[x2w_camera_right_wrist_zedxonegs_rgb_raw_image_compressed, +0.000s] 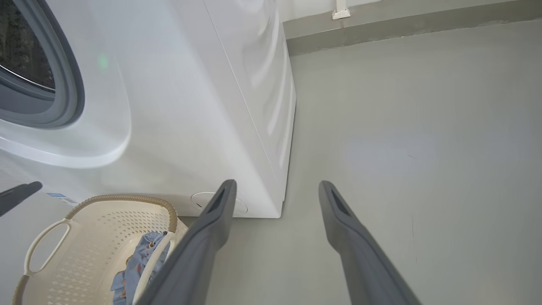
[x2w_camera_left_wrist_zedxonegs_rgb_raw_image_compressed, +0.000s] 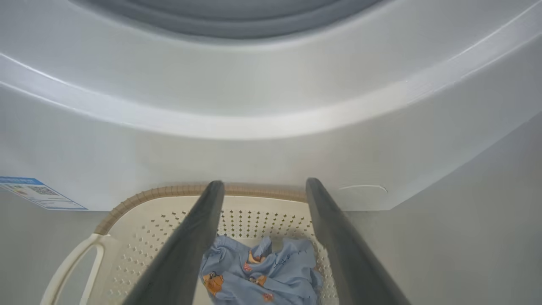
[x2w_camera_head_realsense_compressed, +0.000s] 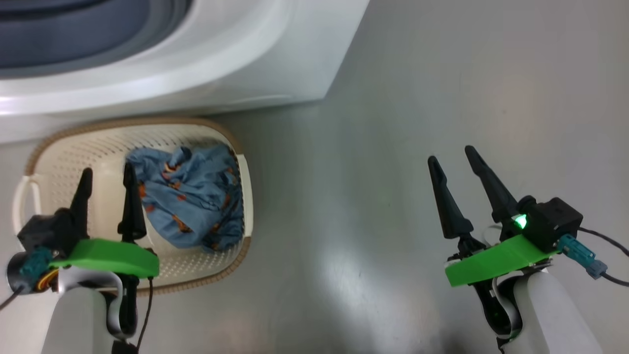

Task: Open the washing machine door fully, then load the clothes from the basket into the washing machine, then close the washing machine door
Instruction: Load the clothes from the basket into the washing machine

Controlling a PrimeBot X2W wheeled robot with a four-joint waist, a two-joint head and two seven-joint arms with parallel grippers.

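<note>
**spin_cycle:** How far along is the laundry job here?

**wristcam_guy:** Partway, I'd say. In the right wrist view the washing machine (x2w_camera_right_wrist_zedxonegs_rgb_raw_image_compressed: 190,106) has its grey seal (x2w_camera_right_wrist_zedxonegs_rgb_raw_image_compressed: 74,89) and dark drum (x2w_camera_right_wrist_zedxonegs_rgb_raw_image_compressed: 21,46) bare at the upper left. So the washing machine door looks swung out of the way already. My guess is step 1 is done.

**spin_cycle:** And what's left to load?

**wristcam_guy:** 1 light blue garment with orange prints (x2w_camera_head_realsense_compressed: 191,196) sits crumpled in the basket (x2w_camera_head_realsense_compressed: 64,142), left of centre in the head view, just beside the machine's front. Can't tell if anything is in the drum yet. So loading isn't finished, and closing the door is left to do.

**spin_cycle:** Grippers holding anything?

**wristcam_guy:** Nope. The left gripper (x2w_camera_head_realsense_compressed: 108,171) hovers over the basket at lower left with its 2 fingers spread wide. Nothing's between them, and the garment is just beside. The right gripper (x2w_camera_head_realsense_compressed: 451,154) is at lower right over bare floor (x2w_camera_head_realsense_compressed: 373,123), well apart from the basket, jaws gaping and empty too.
</note>
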